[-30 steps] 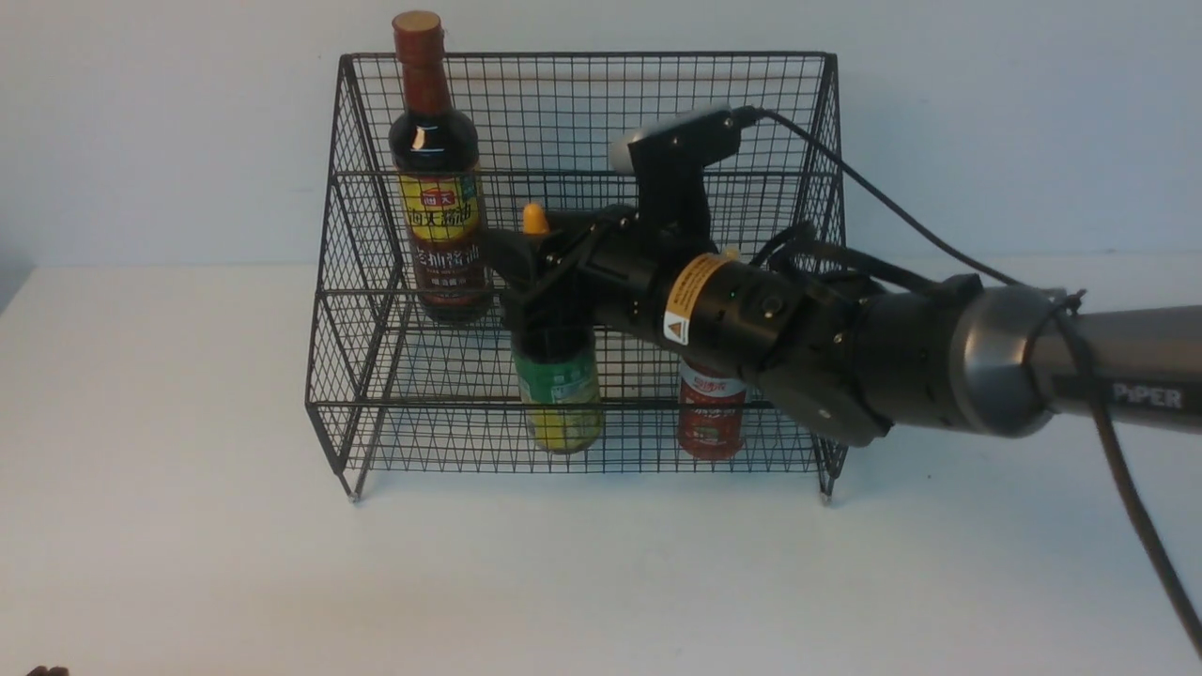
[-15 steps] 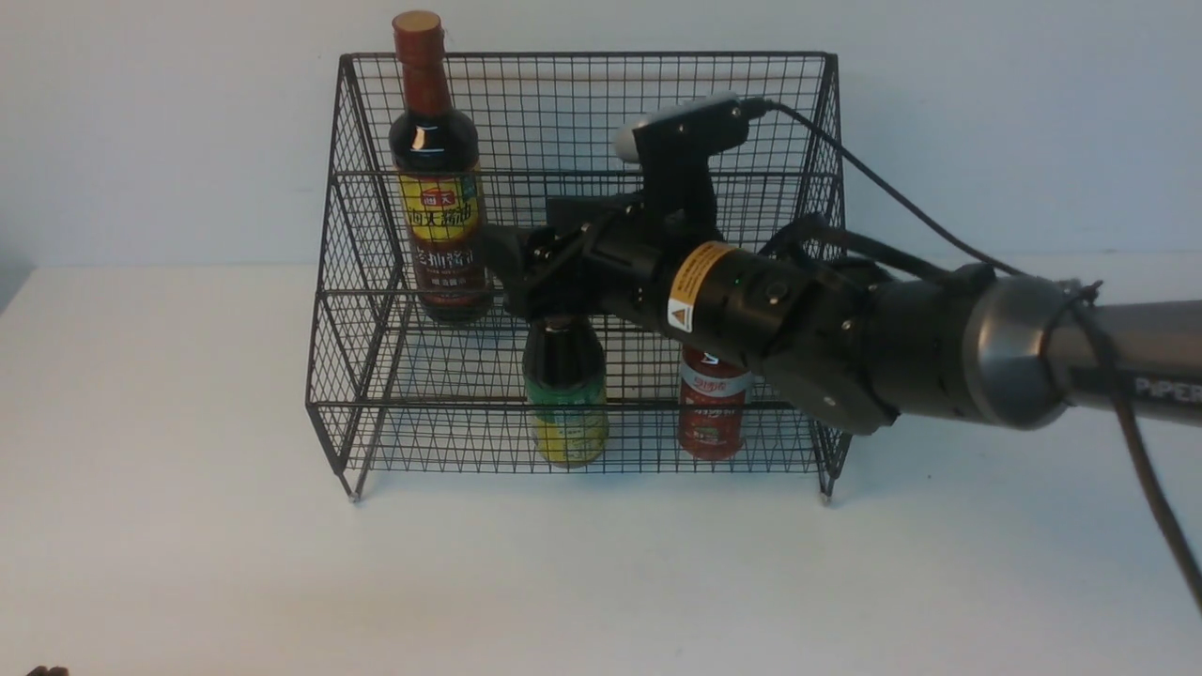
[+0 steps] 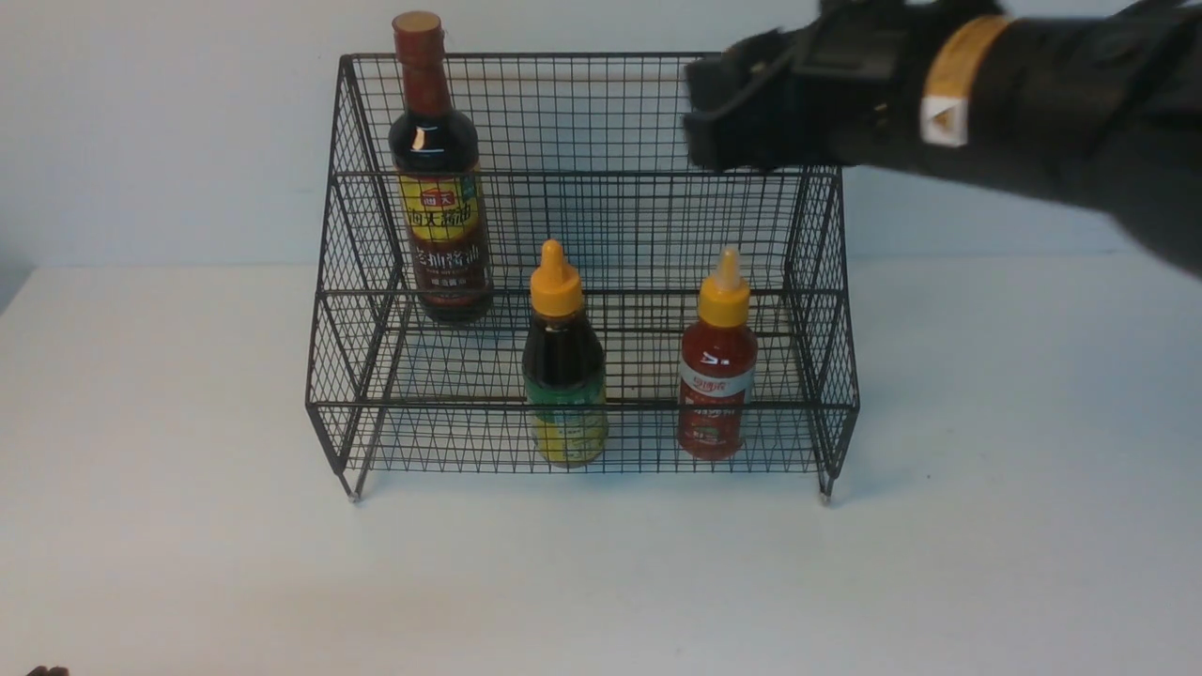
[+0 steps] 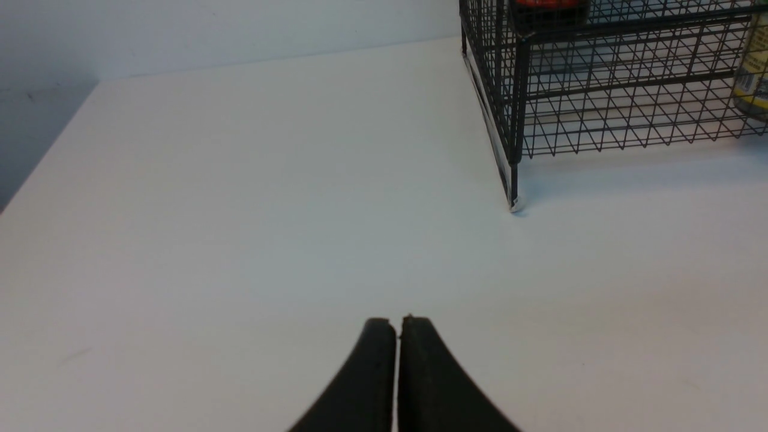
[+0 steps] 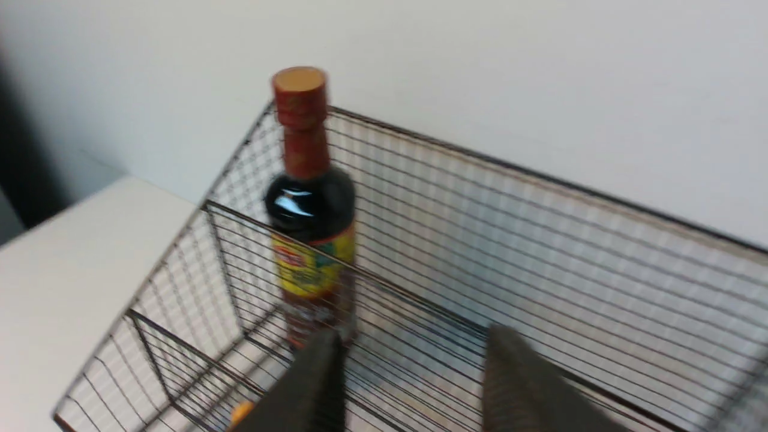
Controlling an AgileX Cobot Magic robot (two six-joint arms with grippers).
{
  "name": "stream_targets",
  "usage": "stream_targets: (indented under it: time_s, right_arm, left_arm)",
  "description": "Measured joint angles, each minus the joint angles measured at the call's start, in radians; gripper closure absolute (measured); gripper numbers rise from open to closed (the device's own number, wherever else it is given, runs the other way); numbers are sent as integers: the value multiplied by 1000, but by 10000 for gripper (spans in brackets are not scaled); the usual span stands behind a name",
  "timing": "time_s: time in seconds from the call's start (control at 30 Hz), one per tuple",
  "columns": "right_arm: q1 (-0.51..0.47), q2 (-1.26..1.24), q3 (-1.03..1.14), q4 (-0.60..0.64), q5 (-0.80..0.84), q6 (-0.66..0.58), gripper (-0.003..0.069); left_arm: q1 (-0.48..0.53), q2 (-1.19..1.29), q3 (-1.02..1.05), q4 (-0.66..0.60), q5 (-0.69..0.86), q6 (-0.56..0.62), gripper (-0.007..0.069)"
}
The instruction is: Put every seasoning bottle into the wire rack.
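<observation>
1. The wire rack (image 3: 582, 272) stands on the white counter (image 3: 601, 582).
2. The soy-sauce bottle (image 3: 438, 188) stands upright on the upper tier, at its left end.
3. The dark squeeze bottle (image 3: 563, 361) and the red squeeze bottle (image 3: 717, 371) stand upright on the lower tier, apart.
4. The right gripper (image 5: 414, 384) hangs above the rack's right end, jaws parted, holding nothing.
5. The left gripper (image 4: 397, 327) is clenched over bare counter.
</observation>
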Motion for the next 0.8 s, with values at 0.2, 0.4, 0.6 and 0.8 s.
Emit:
stream_targets:
  time_s: [0.2, 0.4, 0.6, 0.8]
  right_arm:
    - [0, -295, 139, -2, 107, -8, 669]
    - [-43, -566, 377, -1, 31, 53, 673]
    - [-153, -802, 620, 80, -120, -56, 673]
    - [-276, -991, 787, 251, -277, -183, 673]
  left_arm:
    - [0, 0, 0, 0, 0, 0, 629]
    - [0, 0, 0, 0, 0, 0, 629]
    - [0, 0, 0, 0, 0, 0, 629]
    - [0, 0, 0, 0, 0, 0, 629]
